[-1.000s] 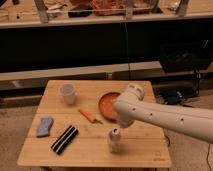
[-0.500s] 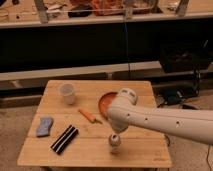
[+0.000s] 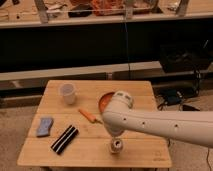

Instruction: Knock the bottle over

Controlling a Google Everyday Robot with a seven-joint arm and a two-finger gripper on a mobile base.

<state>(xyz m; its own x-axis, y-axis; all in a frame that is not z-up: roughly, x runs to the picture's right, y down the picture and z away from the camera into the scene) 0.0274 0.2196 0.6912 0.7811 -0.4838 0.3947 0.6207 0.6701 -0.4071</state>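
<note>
The bottle (image 3: pixel 116 146) is small and pale, with a narrower top. It is tipping over near the front edge of the wooden table (image 3: pixel 145 152). My white arm reaches in from the right. Its rounded wrist (image 3: pixel 118 114) hangs directly over the bottle. My gripper (image 3: pixel 116 135) points down just above the bottle's top and is mostly hidden under the wrist. I cannot tell whether it touches the bottle.
A translucent white cup (image 3: pixel 67 93) stands at the back left. An orange-red plate (image 3: pixel 105 100) lies partly behind the arm, with an orange carrot-like object (image 3: pixel 90 116) beside it. A blue sponge (image 3: pixel 44 126) and a black striped bar (image 3: pixel 65 139) lie front left. A dark shelf stands behind.
My arm has shifted a little to the left, and its wrist now covers more of the plate. The bottle has tipped toward the front, its base in about the same spot.
</note>
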